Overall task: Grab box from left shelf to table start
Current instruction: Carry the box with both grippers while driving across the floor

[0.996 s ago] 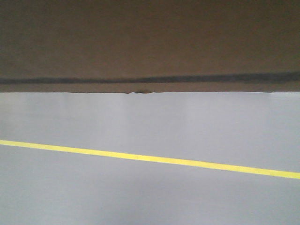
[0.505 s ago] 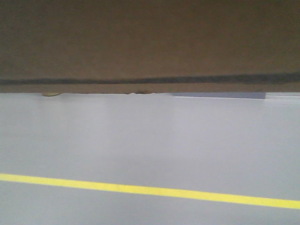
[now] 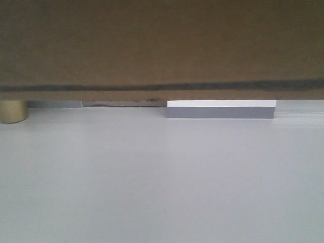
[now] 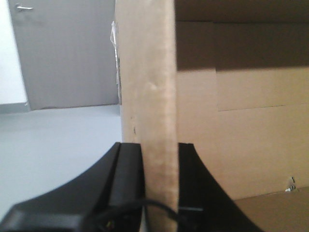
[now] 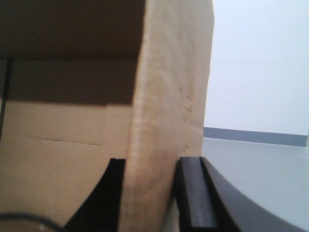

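The box (image 3: 162,45), tan cardboard, fills the upper part of the front view, with a dark band along its lower edge. In the left wrist view my left gripper (image 4: 159,145) is shut on an upright wall of the box (image 4: 147,87), one black finger (image 4: 126,169) outside and the other inside. My right gripper (image 5: 152,162) is likewise shut on the opposite wall of the box (image 5: 169,96). Both wrist views look into the box's bare inside. The left shelf is out of view. I cannot tell whether the table shows.
Grey floor (image 3: 162,177) spreads below the box. A white strip with a grey face (image 3: 221,109) shows just under the box edge, and a tan cylinder (image 3: 12,111) stands at the far left. A grey door (image 4: 67,53) and a white wall (image 5: 260,63) lie beyond.
The yellow floor line has slid down and out of the front view. The white-and-grey strip and the tan cylinder have come into view under the box edge.
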Robot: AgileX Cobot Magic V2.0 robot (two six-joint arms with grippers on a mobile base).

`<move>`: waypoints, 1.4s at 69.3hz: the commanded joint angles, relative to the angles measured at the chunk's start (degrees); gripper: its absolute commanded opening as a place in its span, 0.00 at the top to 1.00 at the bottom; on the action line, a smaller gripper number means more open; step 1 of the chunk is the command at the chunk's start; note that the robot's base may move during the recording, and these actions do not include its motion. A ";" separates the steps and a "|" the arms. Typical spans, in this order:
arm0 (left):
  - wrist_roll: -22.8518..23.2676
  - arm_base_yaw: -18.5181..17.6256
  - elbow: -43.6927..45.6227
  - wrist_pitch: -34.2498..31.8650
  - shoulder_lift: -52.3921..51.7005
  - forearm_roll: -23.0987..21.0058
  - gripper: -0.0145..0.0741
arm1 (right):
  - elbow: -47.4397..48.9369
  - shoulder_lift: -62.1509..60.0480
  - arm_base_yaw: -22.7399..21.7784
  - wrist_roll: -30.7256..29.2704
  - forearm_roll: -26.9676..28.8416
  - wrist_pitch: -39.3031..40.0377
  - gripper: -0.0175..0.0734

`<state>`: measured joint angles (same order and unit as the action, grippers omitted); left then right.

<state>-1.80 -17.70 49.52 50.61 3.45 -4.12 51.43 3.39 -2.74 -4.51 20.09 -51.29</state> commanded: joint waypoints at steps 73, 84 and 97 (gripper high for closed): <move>-0.89 -0.97 1.94 -9.63 1.00 -2.58 0.94 | 1.46 1.55 -0.22 -0.09 -2.50 10.03 0.74; -0.89 -0.97 1.94 -9.63 0.89 -2.58 0.94 | 1.46 1.55 -0.22 -0.09 -2.50 10.03 0.74; -0.89 -0.97 1.94 -9.74 0.89 -2.58 0.94 | 1.46 1.55 -0.22 -0.09 -2.50 10.03 0.74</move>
<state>-1.80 -17.70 49.52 50.73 3.45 -4.12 51.43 3.39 -2.83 -4.51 20.19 -51.29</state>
